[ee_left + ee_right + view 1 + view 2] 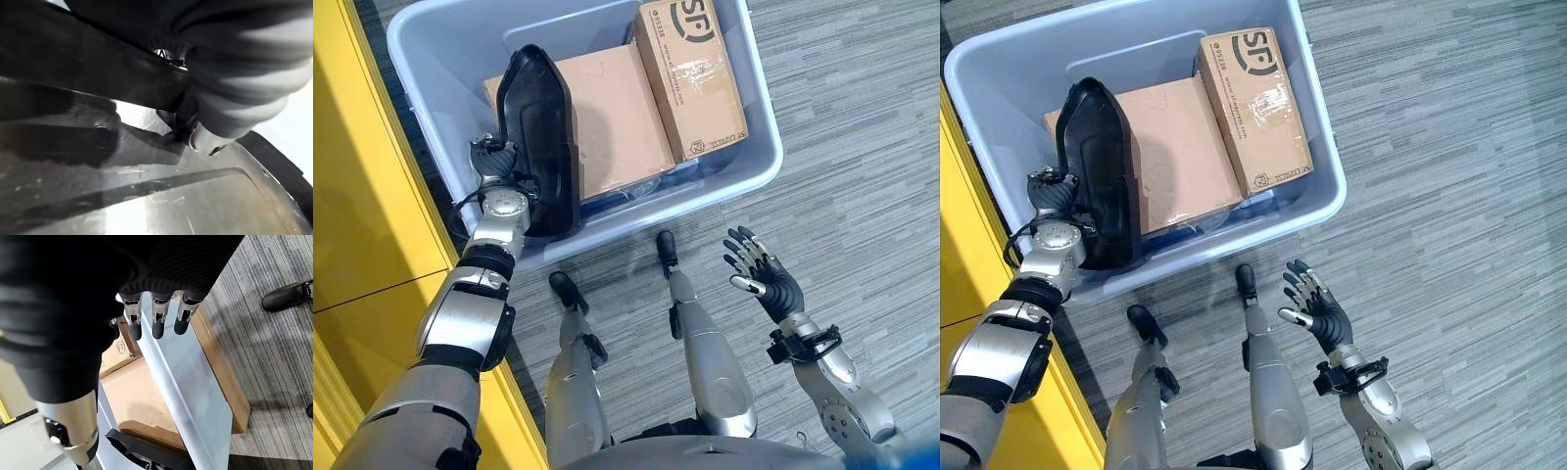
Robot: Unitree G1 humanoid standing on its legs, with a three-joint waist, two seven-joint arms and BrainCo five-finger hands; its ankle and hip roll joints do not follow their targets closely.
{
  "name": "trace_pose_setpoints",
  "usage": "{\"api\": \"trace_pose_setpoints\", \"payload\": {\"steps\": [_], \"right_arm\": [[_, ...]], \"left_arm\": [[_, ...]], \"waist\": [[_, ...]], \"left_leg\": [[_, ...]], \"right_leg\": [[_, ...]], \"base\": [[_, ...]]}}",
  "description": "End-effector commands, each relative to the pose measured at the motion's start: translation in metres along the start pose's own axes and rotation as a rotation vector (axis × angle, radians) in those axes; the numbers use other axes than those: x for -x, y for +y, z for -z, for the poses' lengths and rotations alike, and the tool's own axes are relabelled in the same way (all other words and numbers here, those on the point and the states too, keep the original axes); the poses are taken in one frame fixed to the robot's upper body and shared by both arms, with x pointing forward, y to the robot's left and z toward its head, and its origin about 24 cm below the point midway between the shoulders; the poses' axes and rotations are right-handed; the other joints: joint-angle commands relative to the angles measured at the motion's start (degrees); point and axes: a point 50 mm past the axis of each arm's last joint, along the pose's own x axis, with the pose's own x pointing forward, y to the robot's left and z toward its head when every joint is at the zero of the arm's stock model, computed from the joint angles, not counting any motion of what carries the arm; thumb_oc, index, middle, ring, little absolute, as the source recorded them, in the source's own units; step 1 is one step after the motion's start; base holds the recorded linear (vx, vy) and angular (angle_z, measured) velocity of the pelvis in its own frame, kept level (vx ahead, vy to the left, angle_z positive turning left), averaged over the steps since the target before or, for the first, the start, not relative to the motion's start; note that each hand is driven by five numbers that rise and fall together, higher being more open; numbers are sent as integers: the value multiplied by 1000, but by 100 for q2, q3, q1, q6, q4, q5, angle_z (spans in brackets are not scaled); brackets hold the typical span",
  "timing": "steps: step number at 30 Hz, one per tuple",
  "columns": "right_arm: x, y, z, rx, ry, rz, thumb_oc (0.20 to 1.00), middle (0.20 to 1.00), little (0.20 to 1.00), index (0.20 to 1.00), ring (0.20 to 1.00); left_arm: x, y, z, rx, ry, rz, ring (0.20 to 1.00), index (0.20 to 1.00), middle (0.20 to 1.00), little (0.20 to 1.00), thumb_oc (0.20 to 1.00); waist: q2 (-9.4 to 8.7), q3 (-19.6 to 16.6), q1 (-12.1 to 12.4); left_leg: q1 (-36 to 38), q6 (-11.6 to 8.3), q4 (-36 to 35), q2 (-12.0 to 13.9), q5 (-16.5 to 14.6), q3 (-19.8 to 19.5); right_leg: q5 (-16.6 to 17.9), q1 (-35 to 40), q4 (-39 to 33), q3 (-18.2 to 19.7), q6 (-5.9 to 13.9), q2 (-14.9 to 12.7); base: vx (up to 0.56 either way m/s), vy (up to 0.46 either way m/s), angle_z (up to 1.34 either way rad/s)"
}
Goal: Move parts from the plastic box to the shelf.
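Observation:
A grey-blue plastic box (749, 181) stands on the floor in front of me. A long black moulded part (540, 137) is held over the box's left side. My left hand (494, 157) grips this part's left side, with the wrist over the box rim. The left wrist view shows the black part (73, 63) right up against the hand's dark cover (244, 73). My right hand (769, 279) hovers open, fingers spread, over the floor just outside the box's near side. Its fingers (155, 318) hang just short of the box rim (195, 396).
Two cardboard boxes lie in the plastic box: a flat one (617, 113) in the middle and a printed one (690, 78) on its right. A yellow shelf (362, 196) runs along my left, close to the box. Grey striped floor (862, 147) lies to the right.

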Motion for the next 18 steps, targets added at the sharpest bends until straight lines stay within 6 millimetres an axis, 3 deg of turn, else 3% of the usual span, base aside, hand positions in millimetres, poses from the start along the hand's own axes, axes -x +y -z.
{"api": "trace_pose_setpoints", "payload": {"steps": [1,11,18], "right_arm": [[13,-10,-12,10,-42,23,1000,1000,1000,1000,1000],[13,-11,-10,15,-33,41,1000,1000,1000,1000,1000],[11,-12,-8,16,-21,49,1000,1000,1000,1000,1000]], "left_arm": [[1,16,28,-33,94,-30,200,200,200,200,200],[16,15,28,167,30,-64,200,200,200,200,200],[24,26,21,185,-68,-75,200,200,200,200,200]], "waist": [[-162,-86,-15],[-9,-272,166],[73,-422,280]], "left_leg": [[-170,-367,744,297,-120,-541],[117,-353,743,245,-186,-604],[286,-337,710,224,-219,-626]], "right_leg": [[-320,-8,636,57,441,-347],[-406,340,634,-18,425,-414],[-447,520,612,-57,417,-455]], "base": [[0,0,0],[13,9,3],[0,0,0]]}}
